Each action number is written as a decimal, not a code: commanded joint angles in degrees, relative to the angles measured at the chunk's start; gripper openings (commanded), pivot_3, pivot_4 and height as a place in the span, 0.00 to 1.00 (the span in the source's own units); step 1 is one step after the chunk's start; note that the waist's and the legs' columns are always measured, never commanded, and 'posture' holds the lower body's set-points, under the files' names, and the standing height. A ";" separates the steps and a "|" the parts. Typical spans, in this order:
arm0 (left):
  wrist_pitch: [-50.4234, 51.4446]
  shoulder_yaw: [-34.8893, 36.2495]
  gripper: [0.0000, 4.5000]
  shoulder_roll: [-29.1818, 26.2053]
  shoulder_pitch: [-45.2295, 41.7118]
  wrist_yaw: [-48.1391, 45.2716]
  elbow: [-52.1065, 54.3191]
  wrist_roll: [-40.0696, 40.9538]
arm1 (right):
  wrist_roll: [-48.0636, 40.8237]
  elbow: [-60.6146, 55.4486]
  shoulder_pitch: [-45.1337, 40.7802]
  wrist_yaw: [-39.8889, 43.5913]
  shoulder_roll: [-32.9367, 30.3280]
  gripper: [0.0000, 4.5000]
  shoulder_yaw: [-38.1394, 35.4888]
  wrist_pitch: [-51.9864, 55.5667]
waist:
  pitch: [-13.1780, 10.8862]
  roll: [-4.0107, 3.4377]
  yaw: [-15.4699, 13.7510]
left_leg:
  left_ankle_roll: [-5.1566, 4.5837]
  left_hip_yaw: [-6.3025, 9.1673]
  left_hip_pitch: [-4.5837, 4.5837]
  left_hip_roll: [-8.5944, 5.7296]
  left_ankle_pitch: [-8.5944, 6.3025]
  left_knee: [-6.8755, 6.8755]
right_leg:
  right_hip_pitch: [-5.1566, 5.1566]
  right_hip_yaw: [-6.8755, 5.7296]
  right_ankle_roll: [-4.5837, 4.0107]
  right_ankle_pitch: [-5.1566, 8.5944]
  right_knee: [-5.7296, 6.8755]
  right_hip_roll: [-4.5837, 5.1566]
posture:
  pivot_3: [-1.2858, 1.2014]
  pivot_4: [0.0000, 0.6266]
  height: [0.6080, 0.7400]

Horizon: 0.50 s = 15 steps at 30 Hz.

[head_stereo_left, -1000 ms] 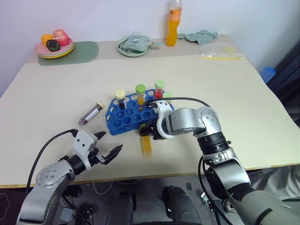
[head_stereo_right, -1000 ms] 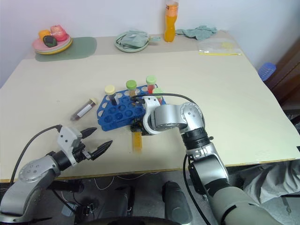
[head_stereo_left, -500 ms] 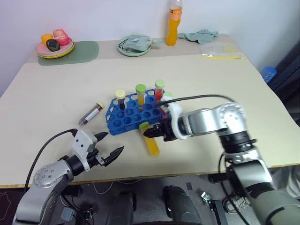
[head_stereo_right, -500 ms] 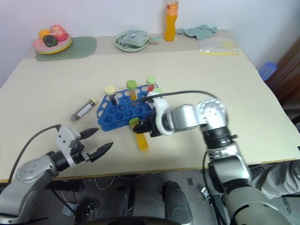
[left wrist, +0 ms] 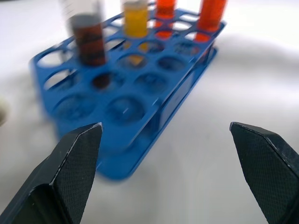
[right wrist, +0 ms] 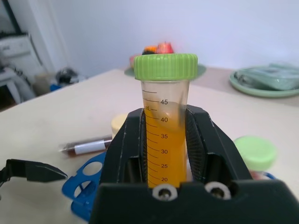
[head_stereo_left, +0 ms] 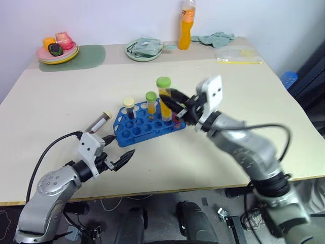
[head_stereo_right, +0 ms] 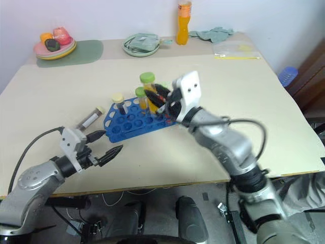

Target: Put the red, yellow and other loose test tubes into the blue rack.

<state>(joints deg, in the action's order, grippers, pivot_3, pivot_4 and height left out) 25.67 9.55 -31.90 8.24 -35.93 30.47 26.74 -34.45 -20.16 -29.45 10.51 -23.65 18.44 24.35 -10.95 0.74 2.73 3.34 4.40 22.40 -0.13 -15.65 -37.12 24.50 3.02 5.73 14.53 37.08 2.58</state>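
Yellow liquid fills the green-capped tube (head_stereo_left: 164,99) that is clamped upright in the right claw (head_stereo_left: 175,108), whose fingers are closed on its body; it is held in the air above the blue rack (head_stereo_left: 147,125), clear of the desk (head_stereo_left: 244,91). The step in hand is judged to be the carrying of this tube to the rack. The next move calls for the tube's foot to be brought over an empty hole, the tube kept vertical, then lowered until seated before the grip is released; tubes already standing close by could be knocked if the descent is off line.

The left claw (head_stereo_left: 118,154) is spread wide and holds nothing; it hovers low over the desk just in front of the rack.

In the rack a pale-capped tube (head_stereo_left: 130,108) with dark contents and a green-capped tube (head_stereo_left: 151,101) with yellow contents are seen standing along the far rows, and in the left wrist view two orange-red tubes (left wrist: 211,15) are seen beside them. Most of the nearer holes are empty.

One loose tube (head_stereo_left: 99,122) with dark contents is left lying on the desk just beside the rack's left end, so the task is judged unfinished.
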 commanded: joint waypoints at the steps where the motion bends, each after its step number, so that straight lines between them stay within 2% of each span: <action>1: 0.30 -0.07 1.00 0.04 0.25 0.40 2.61 0.85 | 9.34 3.46 1.28 5.07 3.42 0.17 1.28 -11.78 | 0.00 0.00 -0.18 | 0.00 0.00 0.00 -0.01 0.00 0.00 | 0.00 0.00 0.00 0.00 0.00 0.01 | 0.52 0.24 1.00; 6: 0.82 -0.08 1.00 0.28 0.79 0.63 3.73 1.07 | 14.40 10.34 2.00 10.03 8.23 0.17 0.91 -17.97 | 0.00 0.01 -0.26 | 0.01 0.03 0.00 -0.02 0.00 -0.03 | -0.03 -0.01 0.00 0.00 -0.01 0.04 | 0.52 0.24 1.00; 15: 2.22 0.51 1.00 0.50 1.94 1.82 5.86 1.31 | 16.90 17.61 1.93 15.42 13.23 0.17 -1.25 -19.28 | 0.00 0.01 -0.23 | 0.01 0.05 -0.02 -0.02 0.00 -0.02 | -0.04 -0.02 -0.01 0.00 0.01 0.03 | 0.52 0.24 1.00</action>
<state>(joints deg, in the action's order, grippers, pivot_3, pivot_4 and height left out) 28.17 9.57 -31.42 10.22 -34.40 34.13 26.99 -18.03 -1.37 -27.17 24.95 -11.14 18.61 6.70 -10.95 0.74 2.49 3.35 4.45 22.39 -0.16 -15.64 -37.14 24.46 3.01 5.72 14.53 37.09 2.61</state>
